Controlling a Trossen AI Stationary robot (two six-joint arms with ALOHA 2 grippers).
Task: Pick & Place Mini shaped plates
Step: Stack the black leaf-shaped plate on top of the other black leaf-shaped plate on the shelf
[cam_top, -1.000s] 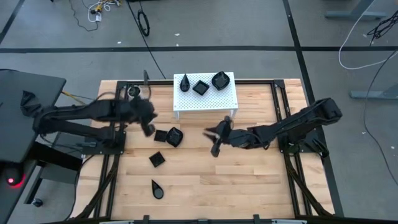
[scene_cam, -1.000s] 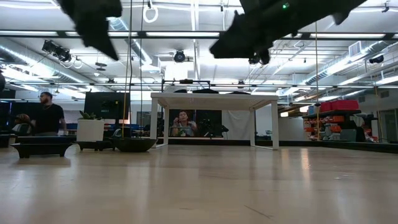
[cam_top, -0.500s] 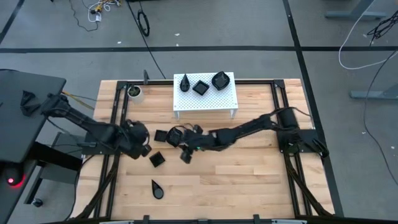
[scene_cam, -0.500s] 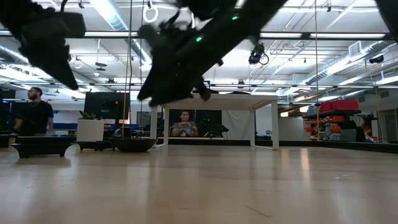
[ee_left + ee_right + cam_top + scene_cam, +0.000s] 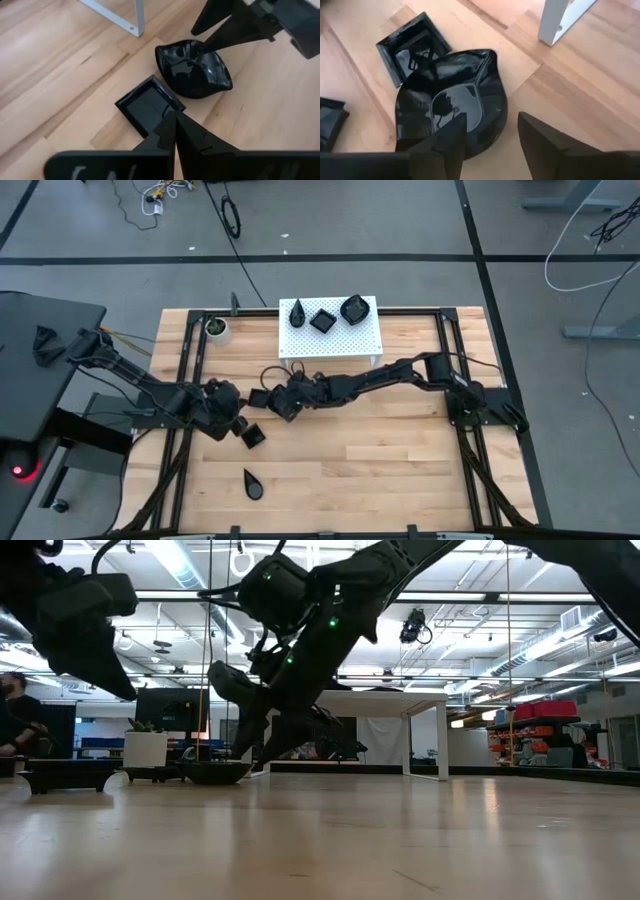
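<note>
Right end effector (image 5: pixel 487 145) astride shell plate (image 5: pixel 451 107) rim, fingers apart

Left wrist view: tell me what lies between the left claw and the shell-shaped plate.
A square plate lies flat on the wood, just past the shut left claw and beside the shell-shaped plate, where the right claw reaches.

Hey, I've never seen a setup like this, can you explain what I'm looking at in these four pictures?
Two dark robot arms work at a wooden table. One picture looks straight down, one looks level across the tabletop, and two come from cameras on the arms' wrists. The right pincer is open over a rounded black dish, one finger reaching into it, not gripping yet. The left pincer is shut and empty, beside a square dish. Three dishes sit on a small white stand; a teardrop dish lies nearer the front edge.
</note>
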